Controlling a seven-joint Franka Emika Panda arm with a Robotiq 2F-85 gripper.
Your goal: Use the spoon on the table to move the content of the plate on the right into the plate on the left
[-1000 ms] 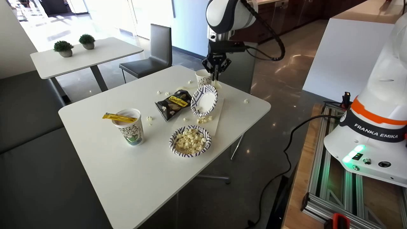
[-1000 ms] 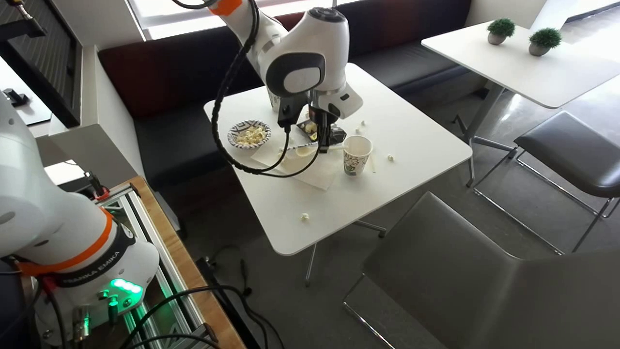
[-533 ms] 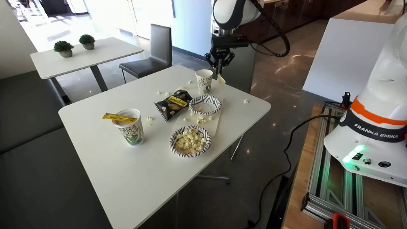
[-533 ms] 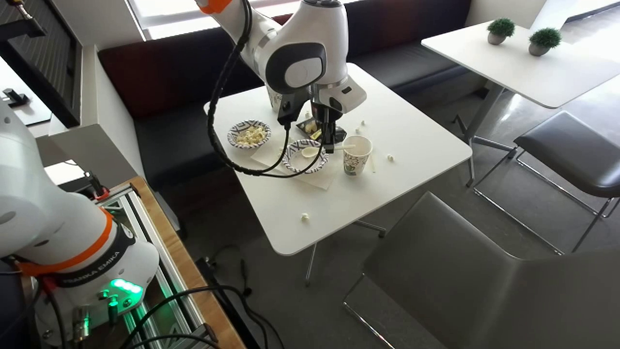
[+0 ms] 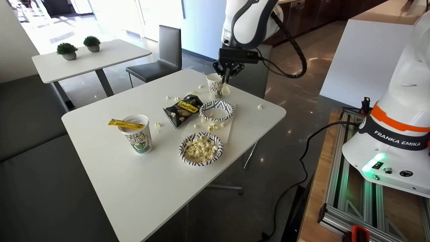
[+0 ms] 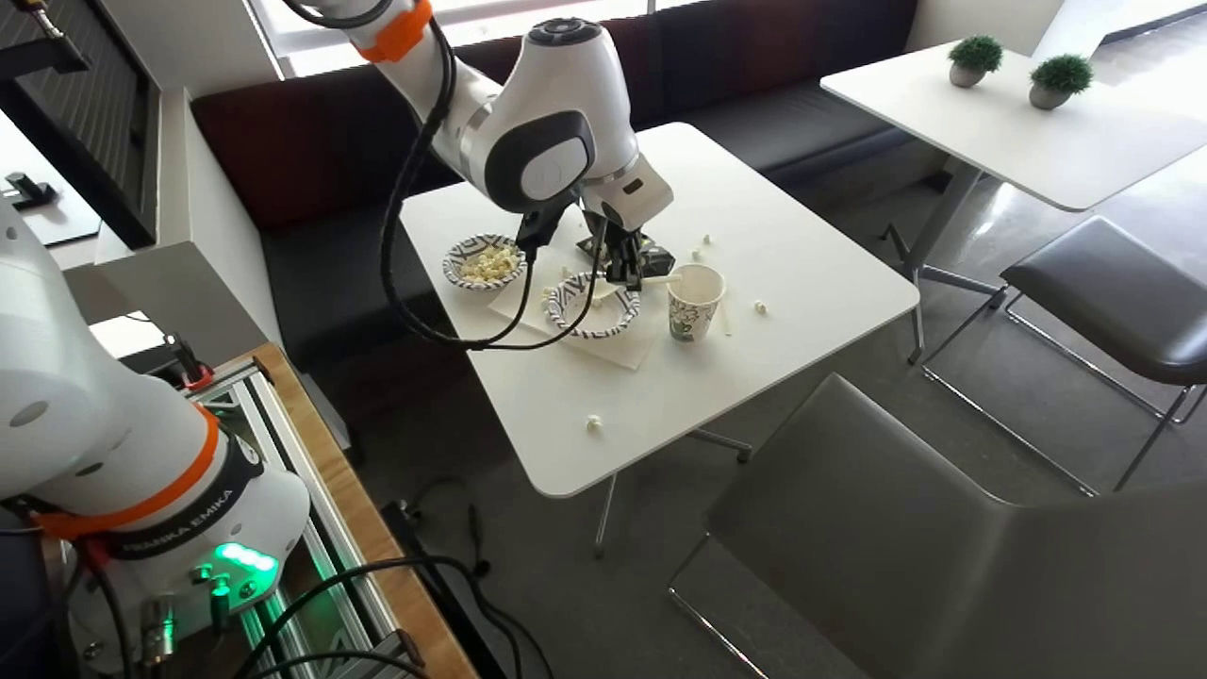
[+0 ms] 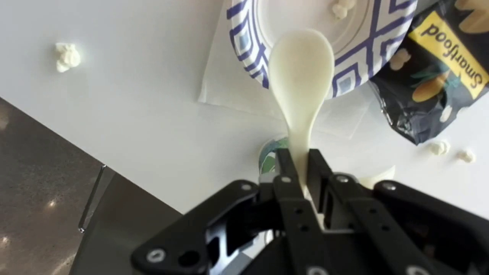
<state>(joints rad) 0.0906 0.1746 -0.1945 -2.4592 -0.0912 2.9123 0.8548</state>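
My gripper (image 5: 225, 79) is shut on the handle of a cream spoon (image 7: 301, 72), beside a paper cup. It also shows in an exterior view (image 6: 630, 281). The spoon's head looks empty and points down toward a white paper bowl with a blue pattern (image 5: 220, 114). In the wrist view the head overlaps the rim of this bowl (image 7: 355, 49); whether they touch I cannot tell. This bowl lies flat and holds a few popcorn pieces (image 7: 342, 9). A matching bowl (image 5: 201, 164), filled with popcorn (image 5: 201, 148), stands apart from it and is out of the wrist view.
The paper cup (image 5: 215, 86) stands close beside the gripper. A black Smartfood bag (image 5: 183, 109) lies beside the nearly empty bowl. A napkin (image 5: 226, 132) lies under it, with loose popcorn (image 5: 212, 127). Another cup (image 5: 139, 141) holds a yellow packet (image 5: 127, 124).
A second ago the nearly empty bowl was tipped up on edge; it dropped flat by half a second ago. The gripper with the spoon rose, then came lower and shifted toward the cup.
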